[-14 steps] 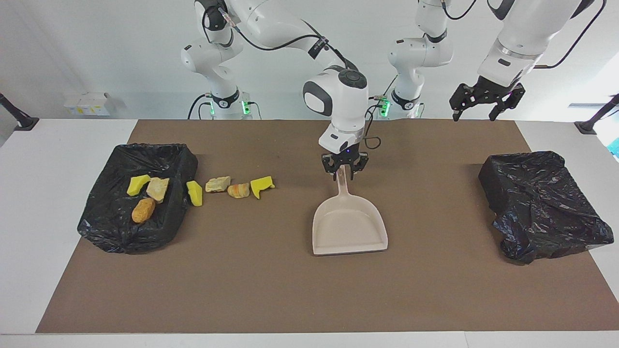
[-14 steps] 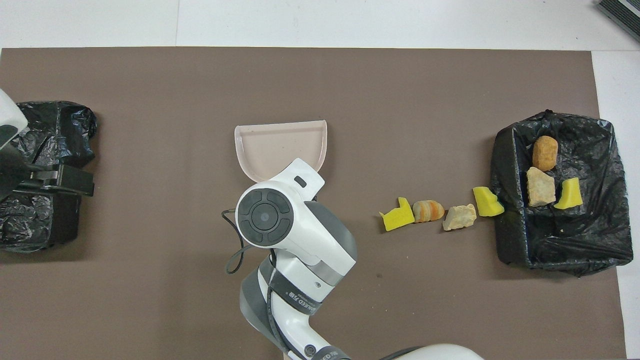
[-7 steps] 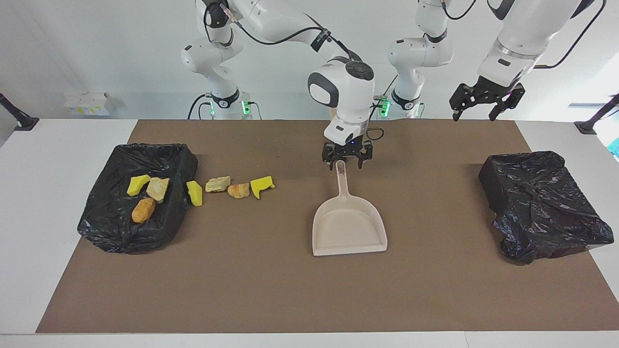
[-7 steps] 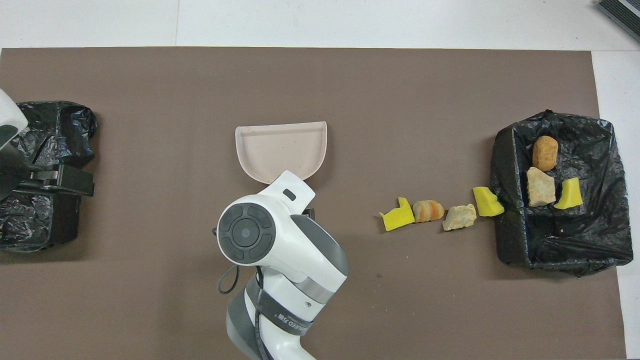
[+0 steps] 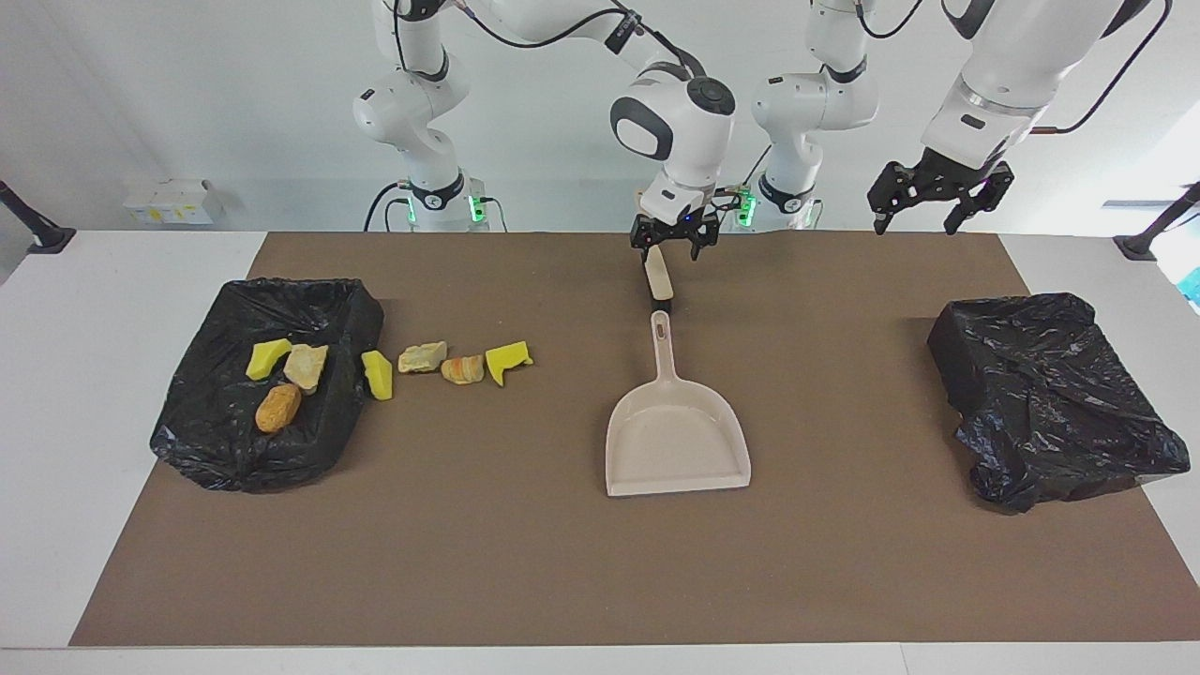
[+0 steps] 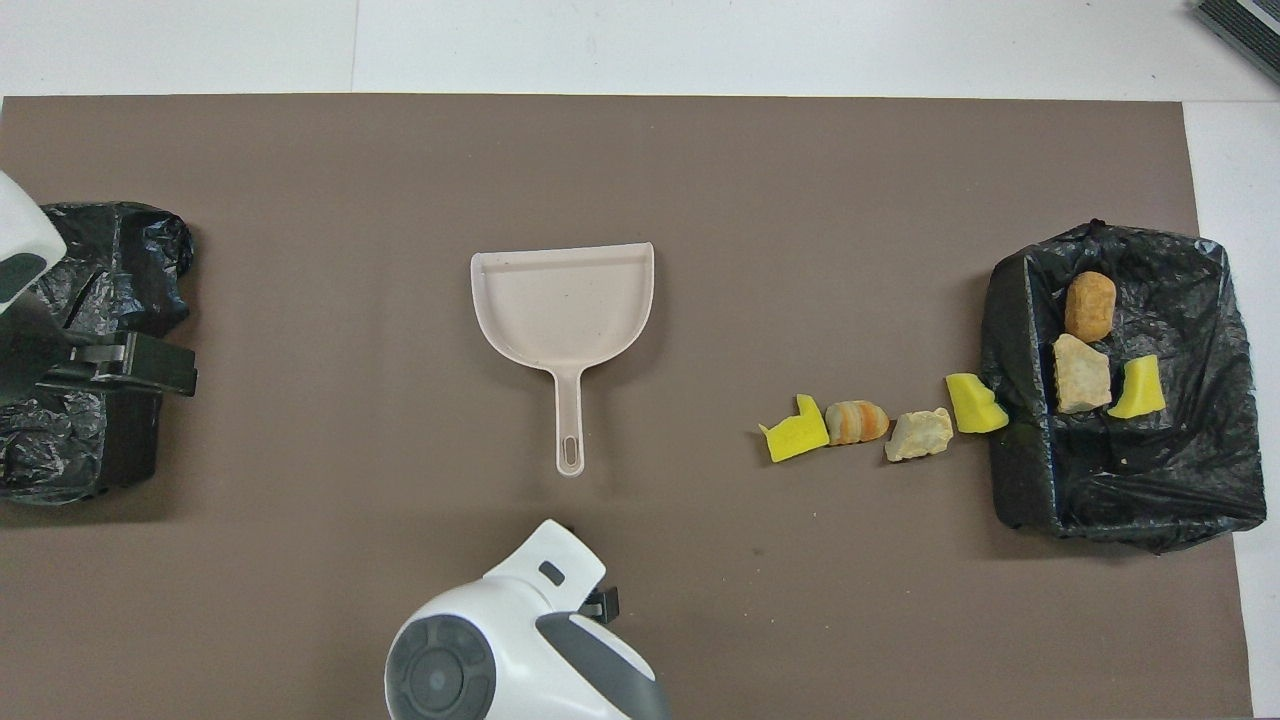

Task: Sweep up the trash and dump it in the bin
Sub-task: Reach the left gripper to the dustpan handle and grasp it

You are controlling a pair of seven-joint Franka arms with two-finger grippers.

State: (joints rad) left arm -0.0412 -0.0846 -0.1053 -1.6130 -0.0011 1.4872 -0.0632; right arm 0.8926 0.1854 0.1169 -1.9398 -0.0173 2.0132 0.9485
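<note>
The right gripper (image 5: 673,246) has let go of the dustpan (image 5: 677,441) and drawn back over the beige brush (image 5: 658,277), jaws open and empty, so sweeping looks paused. Three trash pieces (image 5: 281,375) lie in the black-lined bin (image 5: 356,300) and four (image 5: 445,361) in a row beside it, well apart from both the dustpan and the gripper. The left gripper (image 5: 937,202) waits, open.

White table (image 5: 131,309) topped with a brown mat (image 5: 525,562) covering most of its surface. Plain white wall (image 5: 187,94) at the robots' end, evenly lit, with a small white box (image 5: 169,202) standing against it. Black clamp-like mounts (image 5: 33,225) at both table ends.
</note>
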